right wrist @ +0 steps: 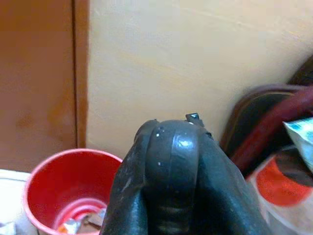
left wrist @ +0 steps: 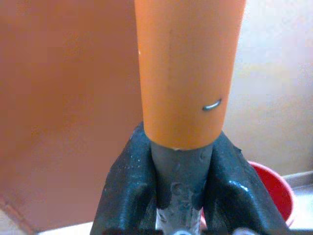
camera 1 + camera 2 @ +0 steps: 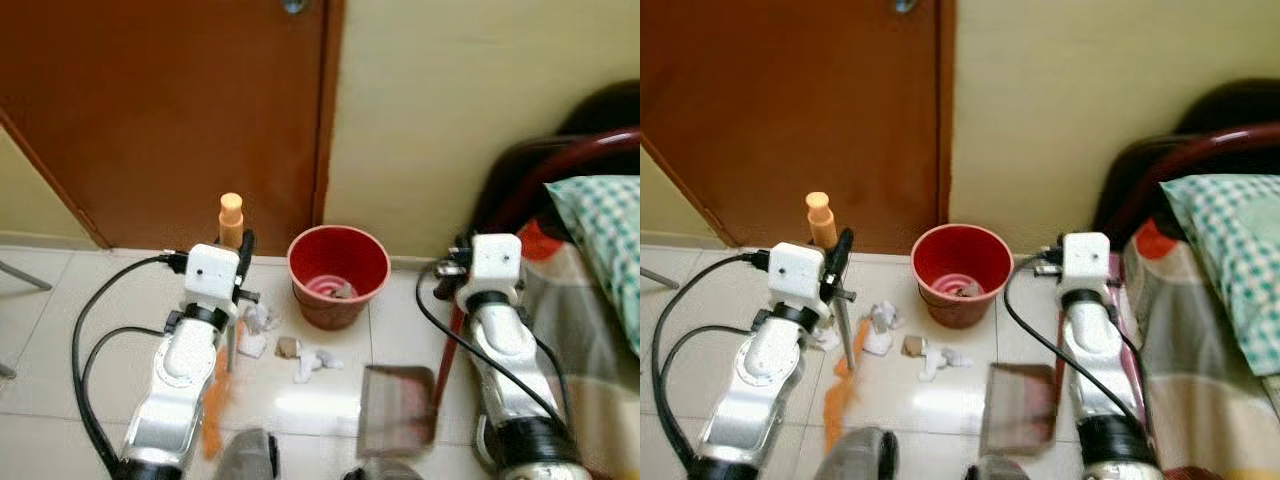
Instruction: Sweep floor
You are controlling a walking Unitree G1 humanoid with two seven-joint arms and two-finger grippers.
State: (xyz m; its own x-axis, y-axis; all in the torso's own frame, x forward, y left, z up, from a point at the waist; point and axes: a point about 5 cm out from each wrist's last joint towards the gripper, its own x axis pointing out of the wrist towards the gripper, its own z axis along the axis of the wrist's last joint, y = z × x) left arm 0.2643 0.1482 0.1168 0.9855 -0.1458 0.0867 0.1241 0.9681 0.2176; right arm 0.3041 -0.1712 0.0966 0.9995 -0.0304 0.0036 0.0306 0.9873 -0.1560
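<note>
Two silver arms reach out over a glossy pale tile floor [image 3: 300,405], pretty shiny, you can see light bouncing off it. The left gripper [image 2: 178,171] is clamped tight on the broom handle [image 2: 188,73], a smooth orange tube with a grey metal shaft below it, black rubbery fingers [image 2: 124,181] pressed on both sides. The handle's rounded orange tip [image 3: 231,215] pokes up just past the left wrist, in front of a reddish-brown wooden door [image 3: 170,110]. Down by the robot's feet the orange bristles [image 3: 213,400] touch the tile, a bit blurry.

The right gripper [image 1: 168,161] is wrapped around a rounded dark handle [image 1: 173,147], fingers closed on it. That looks like the handle of the dustpan [image 3: 398,408], a flat brownish rectangle resting on the floor beside the right arm.

A round red plastic bucket [image 3: 338,275] stands against the cream wall [image 3: 450,100], right next to the door frame. Inside it there's some crumpled trash [image 1: 80,224], wrappers I think, hard to tell exactly. Several white and tan crumpled scraps [image 3: 300,358] lie on the tile just in front of the bucket, between the broom and the dustpan.

On the right, a bed with a dark red curved frame [image 3: 560,160], a striped blanket [image 3: 585,300] and a green checkered pillow [image 3: 605,225].
</note>
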